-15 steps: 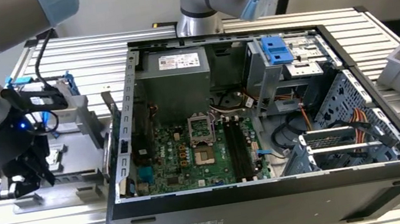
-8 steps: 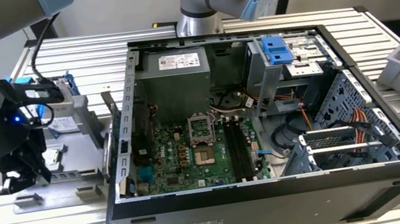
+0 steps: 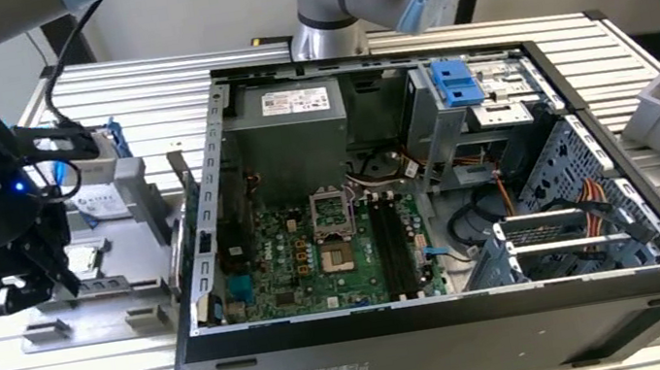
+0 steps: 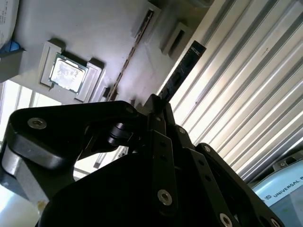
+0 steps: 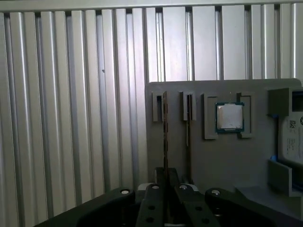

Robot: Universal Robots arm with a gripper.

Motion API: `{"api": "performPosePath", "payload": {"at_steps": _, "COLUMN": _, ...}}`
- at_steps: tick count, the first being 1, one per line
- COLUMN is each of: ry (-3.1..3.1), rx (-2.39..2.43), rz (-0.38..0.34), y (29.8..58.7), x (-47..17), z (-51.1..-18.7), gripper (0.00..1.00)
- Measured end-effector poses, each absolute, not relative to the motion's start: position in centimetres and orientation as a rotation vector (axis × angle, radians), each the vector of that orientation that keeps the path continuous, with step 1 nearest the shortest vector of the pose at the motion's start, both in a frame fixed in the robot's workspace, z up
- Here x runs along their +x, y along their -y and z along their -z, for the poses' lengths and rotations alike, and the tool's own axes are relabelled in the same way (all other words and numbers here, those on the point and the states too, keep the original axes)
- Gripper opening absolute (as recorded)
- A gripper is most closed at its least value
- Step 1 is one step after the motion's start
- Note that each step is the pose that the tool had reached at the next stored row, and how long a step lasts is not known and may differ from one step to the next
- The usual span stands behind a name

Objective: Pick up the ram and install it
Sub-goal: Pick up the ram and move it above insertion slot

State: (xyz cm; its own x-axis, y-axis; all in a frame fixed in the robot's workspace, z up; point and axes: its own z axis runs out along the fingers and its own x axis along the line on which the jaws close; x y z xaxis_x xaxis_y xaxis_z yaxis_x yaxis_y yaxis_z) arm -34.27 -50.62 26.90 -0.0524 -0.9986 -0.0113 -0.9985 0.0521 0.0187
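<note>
Two sticks: the ram is in the end effector; a spare stick stands on edge in its slot on the grey fixture.
End effector: clenched about the ram's middle, by the look of both wrist views; fingers close together w/ the stick btwn them.
Ram axis: lies level, crosswise to the fingers; thin edge faces the first wrist view.
Ram place: over the fixture's slot end, just beside a bare slot next to the spare; seems clear of it, not sure.
Target dir.: black board slots lie well off toward the exterior view's right, inside the open case; their long axis runs near-to-far in that view.
In the way: case side wall stands btwn end effector and board; judged the main obstacle.
Nearby: processor chip in its pocket, hard drive beyond it, all on the ribbed counter.
</note>
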Motion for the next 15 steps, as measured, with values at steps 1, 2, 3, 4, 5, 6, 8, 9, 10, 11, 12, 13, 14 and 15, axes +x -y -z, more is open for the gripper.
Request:
{"api": "performPosePath", "payload": {"at_steps": 1, "ry": 2.275, "rx": 2.159, "rz": 0.033, "y": 50.6, "x": -34.3, "z": -27.1, "gripper": 0.00}}
{"api": "performPosePath", "payload": {"at_steps": 2, "ry": 2.275, "rx": 2.159, "rz": 0.033, "y": 50.6, "x": -34.3, "z": -27.2, "gripper": 0.00}}
{"api": "performPosePath", "payload": {"at_steps": 3, "ry": 2.275, "rx": 2.159, "rz": 0.033, "y": 50.6, "x": -34.3, "z": -27.3, "gripper": 0.00}}
{"api": "performPosePath", "payload": {"at_steps": 4, "ry": 2.275, "rx": 2.159, "rz": 0.033, "y": 50.6, "x": -34.3, "z": -27.5, "gripper": 0.00}}
{"api": "performPosePath", "payload": {"at_steps": 5, "ry": 2.275, "rx": 2.159, "rz": 0.033, "y": 50.6, "x": -34.3, "z": -27.6, "gripper": 0.00}}
{"api": "performPosePath", "payload": {"at_steps": 6, "ry": 2.275, "rx": 2.159, "rz": 0.033, "y": 50.6, "x": -34.3, "z": -27.7, "gripper": 0.00}}
{"api": "performPosePath", "payload": {"at_steps": 8, "ry": 2.275, "rx": 2.159, "rz": 0.033, "y": 50.6, "x": -34.3, "z": -27.9, "gripper": 0.00}}
{"api": "performPosePath", "payload": {"at_steps": 9, "ry": 2.275, "rx": 2.159, "rz": 0.033, "y": 50.6, "x": -34.3, "z": -28.0, "gripper": 0.00}}
{"api": "performPosePath", "payload": {"at_steps": 10, "ry": 2.275, "rx": 2.159, "rz": 0.033, "y": 50.6, "x": -34.3, "z": -28.1, "gripper": 0.00}}
{"api": "performPosePath", "payload": {"at_steps": 11, "ry": 2.275, "rx": 2.159, "rz": 0.033, "y": 50.6, "x": -34.3, "z": -28.2, "gripper": 0.00}}
{"api": "performPosePath", "payload": {"at_steps": 12, "ry": 2.275, "rx": 2.159, "rz": 0.033, "y": 50.6, "x": -34.3, "z": -28.3, "gripper": 0.00}}
{"api": "performPosePath", "payload": {"at_steps": 13, "ry": 2.275, "rx": 2.159, "rz": 0.033, "y": 50.6, "x": -34.3, "z": -28.4, "gripper": 0.00}}
{"api": "performPosePath", "payload": {"at_steps": 14, "ry": 2.275, "rx": 2.159, "rz": 0.033, "y": 50.6, "x": -34.3, "z": -28.6, "gripper": 0.00}}
{"api": "performPosePath", "payload": {"at_steps": 15, "ry": 2.275, "rx": 2.159, "rz": 0.033, "y": 50.6, "x": -34.3, "z": -28.7, "gripper": 0.00}}
